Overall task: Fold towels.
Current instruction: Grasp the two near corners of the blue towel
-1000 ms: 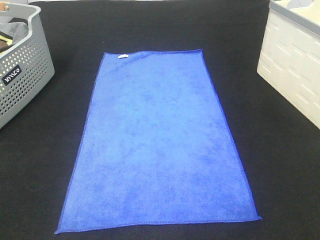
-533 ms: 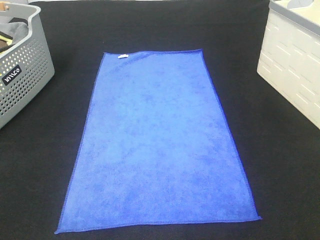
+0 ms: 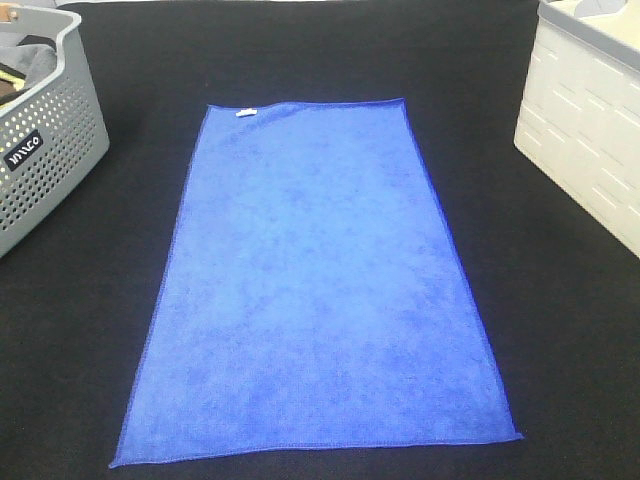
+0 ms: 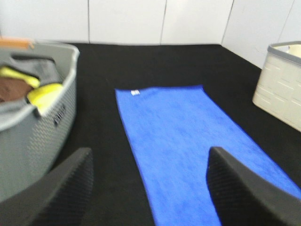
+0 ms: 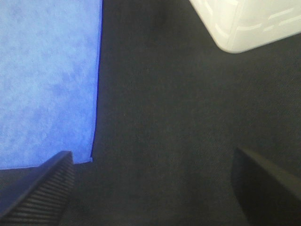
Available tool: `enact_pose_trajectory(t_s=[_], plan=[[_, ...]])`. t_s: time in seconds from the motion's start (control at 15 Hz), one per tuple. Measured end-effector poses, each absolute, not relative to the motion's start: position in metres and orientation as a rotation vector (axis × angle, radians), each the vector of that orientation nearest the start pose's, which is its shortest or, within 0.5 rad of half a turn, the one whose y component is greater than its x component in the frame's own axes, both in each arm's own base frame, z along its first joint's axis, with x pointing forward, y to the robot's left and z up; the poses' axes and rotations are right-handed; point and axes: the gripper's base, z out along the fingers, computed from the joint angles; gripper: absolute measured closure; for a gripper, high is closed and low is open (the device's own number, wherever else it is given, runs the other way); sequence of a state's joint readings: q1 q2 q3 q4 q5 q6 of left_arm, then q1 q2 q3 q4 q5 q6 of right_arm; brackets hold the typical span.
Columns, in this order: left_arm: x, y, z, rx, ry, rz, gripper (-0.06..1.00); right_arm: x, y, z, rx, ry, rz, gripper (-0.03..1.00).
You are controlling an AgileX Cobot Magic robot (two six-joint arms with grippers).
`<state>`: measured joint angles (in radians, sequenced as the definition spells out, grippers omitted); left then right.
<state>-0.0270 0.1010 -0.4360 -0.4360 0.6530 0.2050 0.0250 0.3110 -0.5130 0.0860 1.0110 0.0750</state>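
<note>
A blue towel lies flat and unfolded on the black table, long side running away from me, with a small white tag at its far left corner. Neither gripper shows in the exterior high view. In the left wrist view my left gripper is open and empty, held above the table back from the towel. In the right wrist view my right gripper is open and empty above bare black table, beside the towel's near right corner.
A grey perforated basket stands at the far left; the left wrist view shows yellow and dark cloths in it. A white basket stands at the far right. The black table surrounds the towel.
</note>
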Motion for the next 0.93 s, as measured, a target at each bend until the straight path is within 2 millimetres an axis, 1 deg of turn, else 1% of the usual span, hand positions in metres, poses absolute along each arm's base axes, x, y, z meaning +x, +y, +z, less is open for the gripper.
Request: enact_pose_trajectory(t_s=[0.13, 0.2, 0.4, 0.47, 0.6, 0.73, 0.8, 0.93], plan=[[0.053, -0.029, 0.289, 0.020, 1.885, -0.461, 0.29, 0.071, 0.009, 0.276, 0.096, 2.395, 0.175, 0.12], [0.075, -0.032, 0.282, -0.045, 2.001, -0.544, 0.29, 0.088, 0.011, 0.273, 0.111, 2.454, 0.192, 0.12], [0.118, -0.038, 0.257, -0.202, 2.255, -0.673, 0.29, 0.125, 0.013, 0.255, 0.151, 2.591, 0.211, 0.12], [0.118, -0.038, 0.257, -0.202, 2.255, -0.673, 0.29, 0.125, 0.013, 0.255, 0.151, 2.591, 0.211, 0.12], [0.144, -0.042, 0.233, -0.279, 2.415, -0.731, 0.29, 0.146, 0.015, 0.237, 0.139, 2.687, 0.221, 0.12], [0.165, -0.046, 0.208, -0.278, 2.550, -0.770, 0.29, 0.164, 0.019, 0.220, 0.115, 2.756, 0.272, 0.12], [0.176, -0.049, 0.190, -0.259, 2.619, -0.806, 0.29, 0.176, 0.023, 0.208, 0.095, 2.783, 0.329, 0.12], [0.188, -0.053, 0.167, -0.268, 2.680, -0.861, 0.29, 0.189, 0.029, 0.193, 0.076, 2.809, 0.410, 0.12]])
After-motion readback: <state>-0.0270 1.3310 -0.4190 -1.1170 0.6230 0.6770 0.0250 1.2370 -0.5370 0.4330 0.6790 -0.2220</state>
